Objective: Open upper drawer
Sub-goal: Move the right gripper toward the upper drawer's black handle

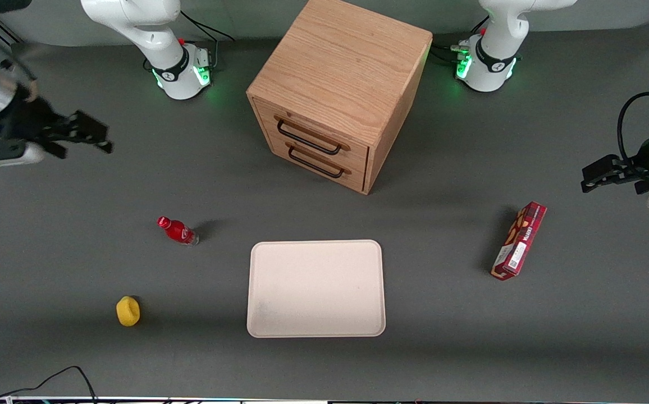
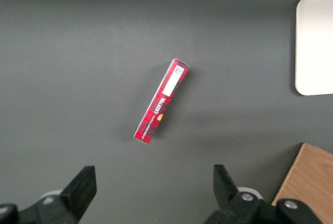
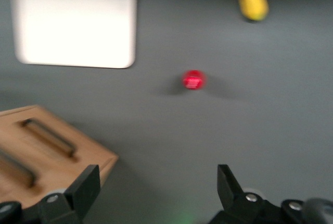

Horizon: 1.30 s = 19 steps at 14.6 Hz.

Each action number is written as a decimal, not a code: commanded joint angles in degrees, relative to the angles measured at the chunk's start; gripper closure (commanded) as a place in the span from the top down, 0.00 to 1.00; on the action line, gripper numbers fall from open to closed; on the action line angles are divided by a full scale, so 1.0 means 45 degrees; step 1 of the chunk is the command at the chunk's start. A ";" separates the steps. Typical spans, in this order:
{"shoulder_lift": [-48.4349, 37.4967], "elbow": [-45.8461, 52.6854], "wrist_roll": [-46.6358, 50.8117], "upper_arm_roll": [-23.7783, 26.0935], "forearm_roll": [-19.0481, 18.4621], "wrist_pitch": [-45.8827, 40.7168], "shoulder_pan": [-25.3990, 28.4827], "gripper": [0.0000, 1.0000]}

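At the working arm's end of the dark grey table (image 1: 49, 252), the right arm's black two-finger gripper (image 1: 91, 134) is hovering above the surface with its fingers spread apart and nothing between them, well apart from the boxy light oak cabinet (image 1: 341, 62) that is standing near the middle of the table. The upper drawer (image 1: 316, 133), light oak with a long black bar handle (image 1: 309, 138), is sitting closed and flush in the cabinet's front, directly above the matching lower drawer (image 1: 324, 164). In front of the cabinet, nearer the front camera, a pale cream rectangular tray (image 1: 316, 289) is lying flat. A small red bottle (image 1: 178, 230) is standing beside the tray toward the working arm's end, and a small yellow rounded object (image 1: 128, 311) is lying nearer the camera than the bottle. A long red snack box (image 1: 519, 240) is lying toward the parked arm's end.
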 commanded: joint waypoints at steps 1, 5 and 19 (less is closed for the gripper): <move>0.0443 0.0862 0.0035 0.1062 0.0688 -0.0468 0.0012 1.00; 0.1124 0.0863 -0.3254 0.2761 0.1820 -0.0431 0.0187 1.00; 0.5873 -0.0287 -0.9458 0.5207 0.2564 0.2846 0.0794 1.00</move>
